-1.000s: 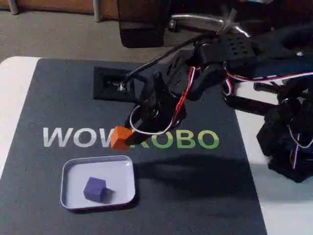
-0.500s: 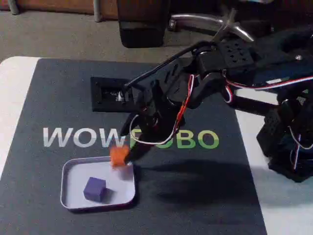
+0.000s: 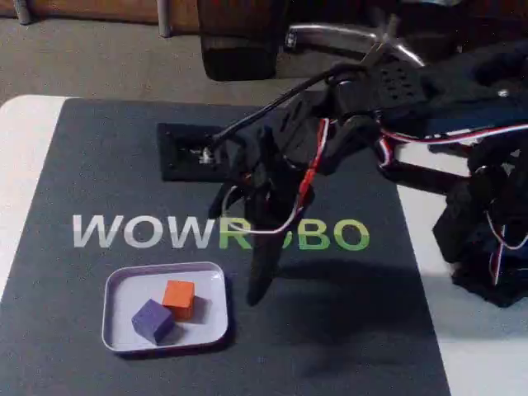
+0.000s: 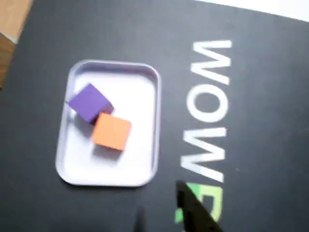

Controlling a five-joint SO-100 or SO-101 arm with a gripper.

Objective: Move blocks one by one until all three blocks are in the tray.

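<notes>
The fixed view looks down at a slant from the mat's near edge, with the gripper [image 3: 257, 285] mid-frame, while the wrist view looks nearly straight down from close behind that claw; both share the tray [image 3: 115, 285] [image 4: 157, 121] just beside it and the mat lettering [image 3: 148, 233] [image 4: 207, 111].

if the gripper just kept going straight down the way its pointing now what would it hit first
Most likely the bare dark mat, just right of the tray in the fixed view. The gripper points down beside the tray, not over it, though depth is hard to judge.
</notes>
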